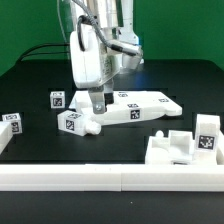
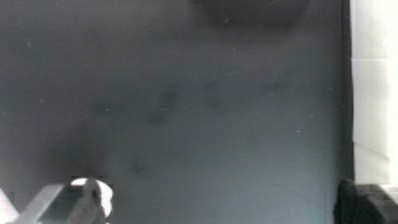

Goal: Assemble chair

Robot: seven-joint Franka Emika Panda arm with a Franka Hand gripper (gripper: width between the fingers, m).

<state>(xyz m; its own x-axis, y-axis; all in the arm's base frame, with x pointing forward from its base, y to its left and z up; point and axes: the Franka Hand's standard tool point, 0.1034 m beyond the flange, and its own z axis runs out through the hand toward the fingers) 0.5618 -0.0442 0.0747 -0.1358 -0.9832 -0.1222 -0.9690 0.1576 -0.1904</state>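
The chair lies in loose white tagged parts. The boxy seat frame (image 1: 183, 146) stands at the exterior view's right. A pegged bar (image 1: 76, 122) lies just behind my gripper, a small tagged block (image 1: 57, 99) behind it, and another part (image 1: 10, 122) at the far left. My gripper (image 1: 97, 104) points down close over the black table, between the pegged bar and the white front rail. In the wrist view my gripper (image 2: 222, 208) is open, one fingertip (image 2: 82, 198) at each side, with only bare dark table between them.
A long plain white rail (image 1: 110, 179) runs along the table's front edge. A white strip (image 2: 377, 80) shows at one edge of the wrist view; I cannot tell what it belongs to. Black cables trail behind the arm.
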